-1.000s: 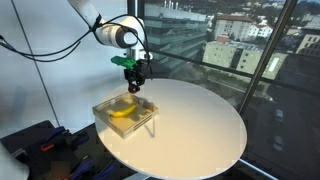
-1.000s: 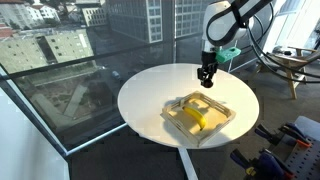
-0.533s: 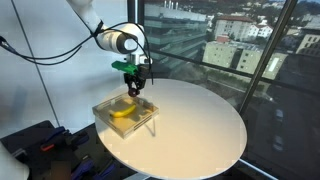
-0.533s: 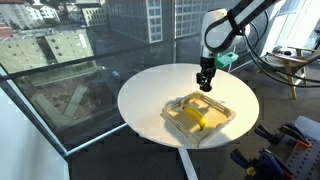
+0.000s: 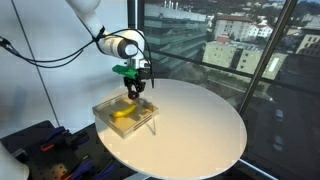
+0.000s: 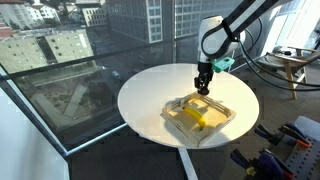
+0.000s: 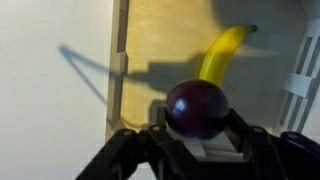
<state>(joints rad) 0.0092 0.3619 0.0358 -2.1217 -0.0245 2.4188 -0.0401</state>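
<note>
No legible text, label, brand, number or sign on anything in any of the views

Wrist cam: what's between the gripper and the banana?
A dark purple round fruit, clamped in the gripper; past it only bare tray floor up to the banana. Clear in the wrist view.

A plum (image 7: pixel 195 108), round, glossy and dark purple, sits clamped between the two fingers of the gripper (image 7: pixel 197 128), bulging out past them. Below and just ahead of the fingertips, a yellow banana (image 7: pixel 222 55) lies flat on the pale wooden floor of an open tray (image 7: pixel 118 70), curving away from the gripper.
</note>
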